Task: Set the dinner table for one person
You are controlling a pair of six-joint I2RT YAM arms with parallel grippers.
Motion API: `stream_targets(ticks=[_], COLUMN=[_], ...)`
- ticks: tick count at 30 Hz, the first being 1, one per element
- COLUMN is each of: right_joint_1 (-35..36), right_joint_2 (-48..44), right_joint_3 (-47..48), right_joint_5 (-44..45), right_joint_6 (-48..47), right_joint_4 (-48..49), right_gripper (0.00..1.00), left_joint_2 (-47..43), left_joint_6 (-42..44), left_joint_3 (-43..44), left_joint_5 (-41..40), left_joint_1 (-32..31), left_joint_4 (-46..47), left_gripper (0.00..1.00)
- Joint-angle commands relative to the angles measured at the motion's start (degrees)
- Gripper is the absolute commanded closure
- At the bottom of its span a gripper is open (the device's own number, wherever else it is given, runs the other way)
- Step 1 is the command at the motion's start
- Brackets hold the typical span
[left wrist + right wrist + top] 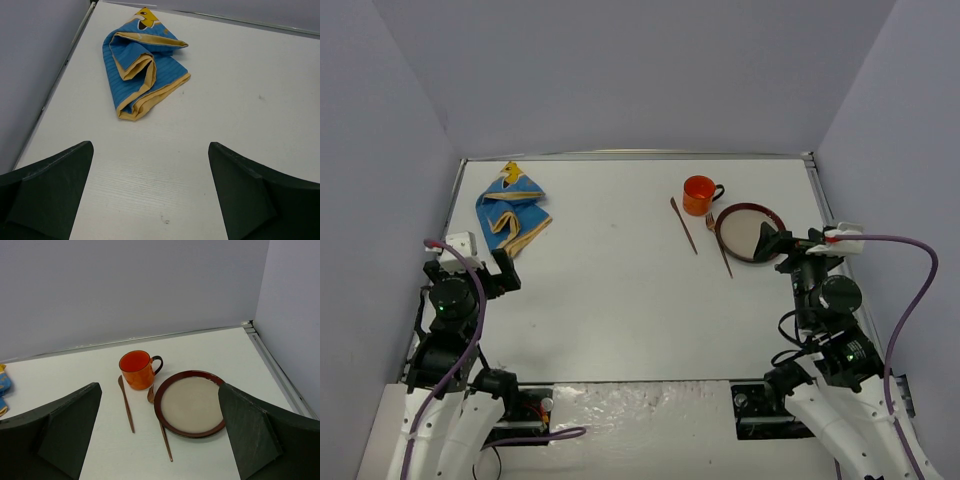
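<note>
The bench is unlaid; the crumpled mat ahead of the wide-open, empty left pincer probably needs spreading first.

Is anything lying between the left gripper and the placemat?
No. In the left wrist view only bare table separates the open left gripper from the crumpled placemat; the top view agrees.

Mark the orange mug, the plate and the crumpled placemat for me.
orange mug [136, 371]: right wrist view, on its outer wall.
plate [191, 405]: right wrist view, on its beige centre.
placemat [145, 67]: left wrist view, on the folded middle.
</note>
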Motion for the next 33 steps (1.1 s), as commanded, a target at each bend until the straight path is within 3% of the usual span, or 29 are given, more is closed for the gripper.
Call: stream_targets(ticks=[1, 9, 19, 27, 33], right_joint_1=[0.47, 0.47, 0.54, 0.64, 0.66], right_joint_2=[2.34, 11.34, 25.00, 27.44, 27.67], right_joint_3=[2.53, 3.85, 4.96, 1.65, 0.18], right_joint_5=[-2.03, -4.59, -17.66, -25.23, -26.96], right_joint_6=[1.64, 10.89, 16.81, 19.18, 18.31], right_joint_4=[4.53, 2.07, 2.64, 8.69, 10.64], right_gripper=[0.00, 0.00, 0.00, 0.00, 0.00], left_joint_2=[3.16, 14.04, 44.74, 66.93, 74.69], left_joint_6=[-1.36, -7.23, -16.10, -20.67, -24.45], left_joint_3=[3.65, 7.85, 26.52, 39.35, 42.96], left_joint_5=[1.96, 2.78, 0.25, 3.59, 6.41], left_joint_1=[0.49, 0.40, 1.58, 12.52, 14.70], left_joint_4=[2.59, 1.17, -1.35, 1.31, 2.85], left_gripper=[0.03, 0.03, 0.03, 0.03, 0.03])
